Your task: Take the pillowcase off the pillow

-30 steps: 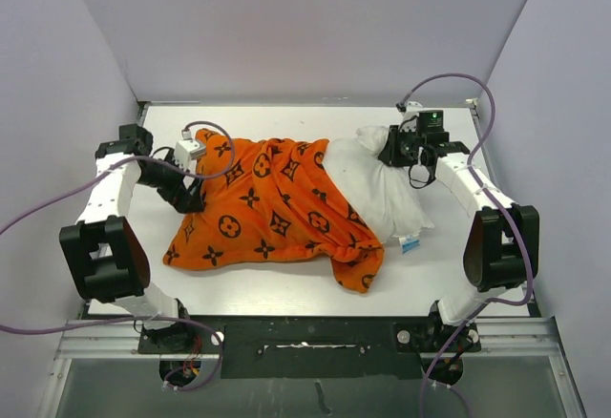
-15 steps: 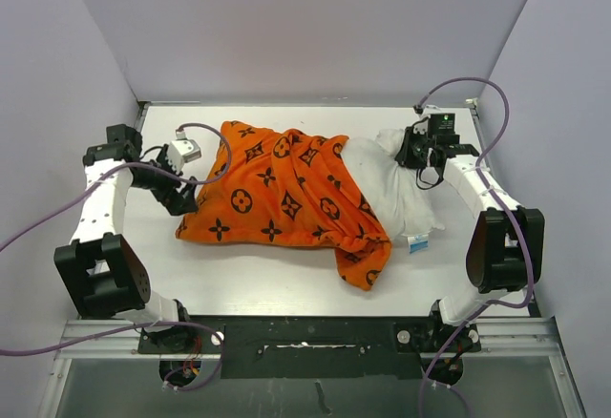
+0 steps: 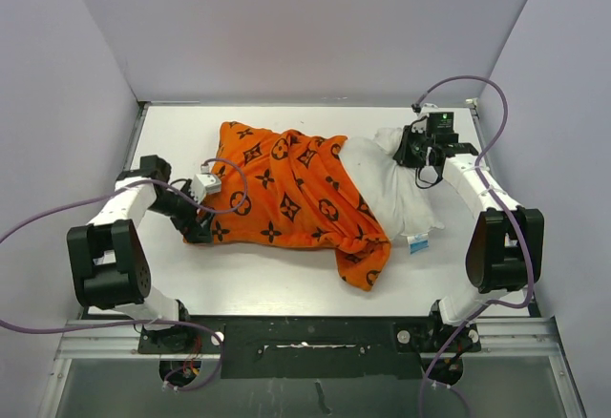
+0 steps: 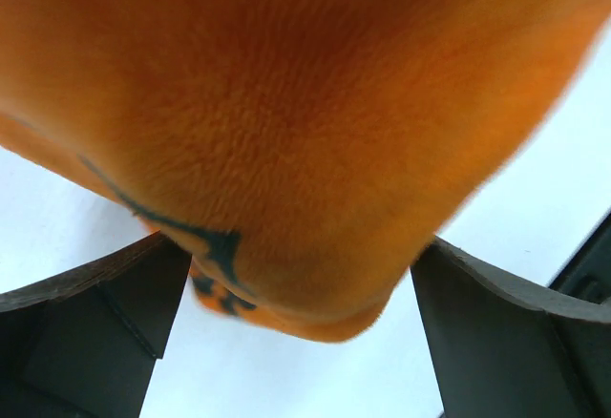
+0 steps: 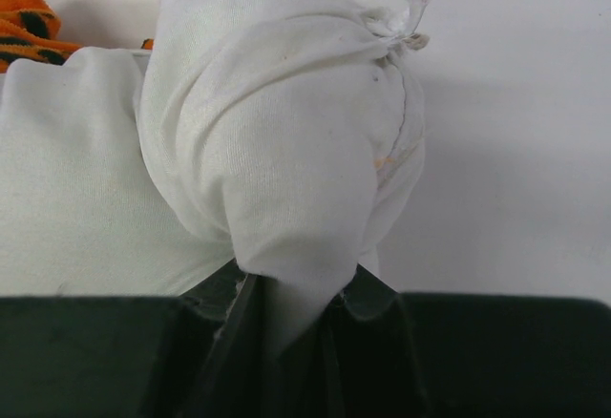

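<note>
Wide open, the left end effector straddles the pillowcase at its left end, while the right end effector pinches the pillow opposite.

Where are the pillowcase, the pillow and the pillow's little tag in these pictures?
pillowcase (image 3: 286,198), top external view, middle of the orange patterned fabric.
pillow (image 3: 396,198), top external view, bare white part right of the cover.
tag (image 3: 411,243), top external view, blue-and-white label at the pillow's near edge.
</note>
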`<state>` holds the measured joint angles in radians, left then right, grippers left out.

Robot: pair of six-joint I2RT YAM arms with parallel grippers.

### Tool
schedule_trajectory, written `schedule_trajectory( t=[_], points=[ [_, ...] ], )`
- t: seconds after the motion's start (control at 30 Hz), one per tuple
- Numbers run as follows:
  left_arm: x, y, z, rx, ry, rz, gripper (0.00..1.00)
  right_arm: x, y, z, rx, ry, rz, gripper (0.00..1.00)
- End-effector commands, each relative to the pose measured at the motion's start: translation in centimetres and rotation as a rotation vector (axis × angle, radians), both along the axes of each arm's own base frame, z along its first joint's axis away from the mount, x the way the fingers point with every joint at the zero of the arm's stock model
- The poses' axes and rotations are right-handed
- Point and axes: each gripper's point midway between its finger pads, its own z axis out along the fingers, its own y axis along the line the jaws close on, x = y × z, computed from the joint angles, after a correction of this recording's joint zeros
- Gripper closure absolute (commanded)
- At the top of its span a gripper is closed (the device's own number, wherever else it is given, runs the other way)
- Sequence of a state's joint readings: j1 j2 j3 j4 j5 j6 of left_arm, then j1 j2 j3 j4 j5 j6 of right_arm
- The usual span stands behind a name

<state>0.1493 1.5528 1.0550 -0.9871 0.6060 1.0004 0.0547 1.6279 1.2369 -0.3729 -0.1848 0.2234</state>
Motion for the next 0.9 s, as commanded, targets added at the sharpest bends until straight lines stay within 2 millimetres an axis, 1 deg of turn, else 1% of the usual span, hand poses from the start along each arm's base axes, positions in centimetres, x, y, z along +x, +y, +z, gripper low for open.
schedule_trajectory(
  t=[0.0, 0.03, 0.07, 0.1, 0.13, 0.17, 0.2, 0.23, 0.33, 0.43, 0.47, 0.5, 0.53, 0.57, 0.63, 0.73, 0.8, 0.87],
  points=[
    [4.2, 2.1, -1.9, 0.113, -0.174, 0.05, 0.02, 1.1, 0.5, 2.1, 0.008, -0.066, 0.019, 1.0],
    [4.6, 2.6, -2.3, 0.125, -0.186, 0.058, 0.08, 1.2, 0.6, 2.3, 0.014, -0.072, 0.022, 1.0],
    [5.1, 3.1, -2.3, 0.132, -0.205, 0.066, 0.17, 1.3, 0.6, 2.5, 0.02, -0.078, 0.025, 1.0],
    [5.7, 3.5, -2.2, 0.134, -0.22, 0.082, 0.3, 1.5, 0.6, 2.8, 0.031, -0.084, 0.027, 1.0],
    [6.2, 3.8, -1.8, 0.135, -0.235, 0.094, 0.49, 1.7, 0.6, 3.1, 0.045, -0.089, 0.026, 1.0],
    [6.5, 4.0, -1.4, 0.132, -0.246, 0.094, 0.75, 1.9, 0.5, 3.4, 0.059, -0.095, 0.023, 1.0],
    [6.8, 4.2, -0.9, 0.128, -0.261, 0.097, 0.95, 2.1, 0.3, 3.6, 0.069, -0.101, 0.015, 1.0],
    [7.1, 4.6, -0.3, 0.126, -0.28, 0.109, 1.0, 2.4, 0.0, 3.9, 0.078, -0.108, 0.004, 1.0],
    [7.6, 5.9, 1.6, 0.128, -0.344, 0.121, 1.0, 3.1, -1.1, 4.6, 0.096, -0.125, -0.036, 1.0],
    [7.6, 8.4, 2.9, 0.188, -0.41, 0.129, 1.0, 3.7, -3.5, 5.7, 0.11, -0.143, -0.118, 1.0],
    [7.7, 9.4, 3.4, 0.202, -0.433, 0.139, 1.0, 3.9, -4.5, 6.2, 0.122, -0.155, -0.15, 1.0],
    [7.7, 10.6, 3.8, 0.213, -0.449, 0.155, 1.0, 4.0, -5.9, 6.7, 0.135, -0.169, -0.19, 1.0],
    [7.8, 11.8, 4.2, 0.223, -0.458, 0.171, 1.0, 4.1, -6.7, 7.1, 0.15, -0.179, -0.217, 1.0],
    [7.9, 13.5, 4.6, 0.241, -0.465, 0.202, 1.0, 4.3, -7.5, 7.6, 0.158, -0.19, -0.24, 1.0],
    [7.9, 15.9, 4.9, 0.263, -0.45, 0.244, 1.0, 4.5, -8.8, 8.4, 0.16, -0.204, -0.276, 1.0],
    [7.9, 19.1, 5.2, 0.304, -0.441, 0.289, 1.0, 4.9, -10.3, 9.3, 0.143, -0.22, -0.316, 1.0],
    [7.8, 20.9, 5.4, 0.347, -0.457, 0.31, 1.0, 5.1, -11.0, 9.7, 0.138, -0.225, -0.335, 1.0],
    [7.9, 22.7, 5.8, 0.406, -0.492, 0.319, 1.0, 5.3, -11.2, 9.9, 0.137, -0.227, -0.338, 1.0]
  ],
)
